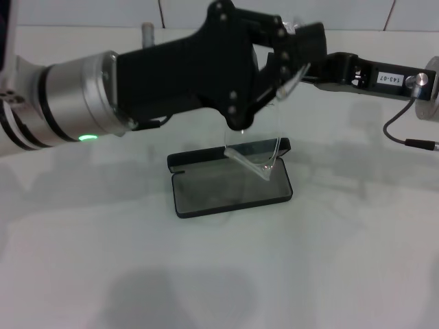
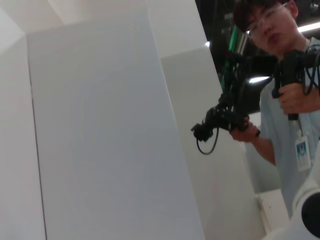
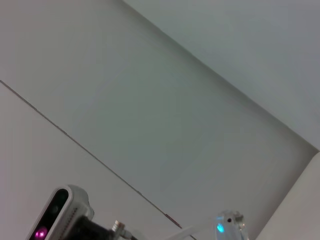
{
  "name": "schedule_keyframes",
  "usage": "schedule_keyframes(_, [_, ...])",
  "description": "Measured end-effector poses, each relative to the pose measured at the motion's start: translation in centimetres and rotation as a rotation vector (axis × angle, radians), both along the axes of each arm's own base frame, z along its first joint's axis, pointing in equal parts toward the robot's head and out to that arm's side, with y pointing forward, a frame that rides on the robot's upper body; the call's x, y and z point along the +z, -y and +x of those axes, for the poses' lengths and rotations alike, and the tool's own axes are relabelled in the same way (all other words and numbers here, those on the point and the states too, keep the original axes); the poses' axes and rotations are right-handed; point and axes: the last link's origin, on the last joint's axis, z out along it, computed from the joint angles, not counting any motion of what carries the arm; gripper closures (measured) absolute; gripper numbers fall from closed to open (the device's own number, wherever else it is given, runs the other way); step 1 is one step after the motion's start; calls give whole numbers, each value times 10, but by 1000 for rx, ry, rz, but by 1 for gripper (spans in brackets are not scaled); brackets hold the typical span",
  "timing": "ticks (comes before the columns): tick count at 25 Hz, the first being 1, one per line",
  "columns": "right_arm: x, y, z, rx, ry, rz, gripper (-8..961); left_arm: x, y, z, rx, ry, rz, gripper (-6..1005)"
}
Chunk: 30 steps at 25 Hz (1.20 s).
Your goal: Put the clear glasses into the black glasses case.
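Note:
The black glasses case [image 1: 206,197] lies open in the middle of the white table, its grey-lined tray toward me and its lid [image 1: 199,160] behind. Above it hang the clear glasses [image 1: 251,165], their lower end reaching down over the right half of the tray. My left gripper [image 1: 280,65] comes in from the left, its fingers converging on the top of the glasses. From the right, my right gripper [image 1: 302,44] meets it at the same spot, also against the top of the glasses. Neither wrist view shows the case, but the right one shows a bit of the glasses at its bottom edge.
The white table [image 1: 219,274] lies around the case, with a tiled wall behind it. The small grey knob at the back left is part of my left arm. In the left wrist view a person [image 2: 285,95] stands holding a camera rig.

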Motion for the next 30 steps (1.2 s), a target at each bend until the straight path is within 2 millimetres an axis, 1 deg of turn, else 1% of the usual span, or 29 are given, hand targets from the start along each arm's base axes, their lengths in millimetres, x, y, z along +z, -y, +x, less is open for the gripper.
schedule_keyframes(6, [2,-1,0,-3,-3,3,911,-8,1,-3,7,-38,-6,959])
schedule_keyframes(24, [10,0,-7,17,-60,-4,911,-17,-7,-13,80,-110,24,958])
schedule_keyframes(30, [11,0,-8,22,-70,-4,911,-17,-8,-15,89,-111,38,958])
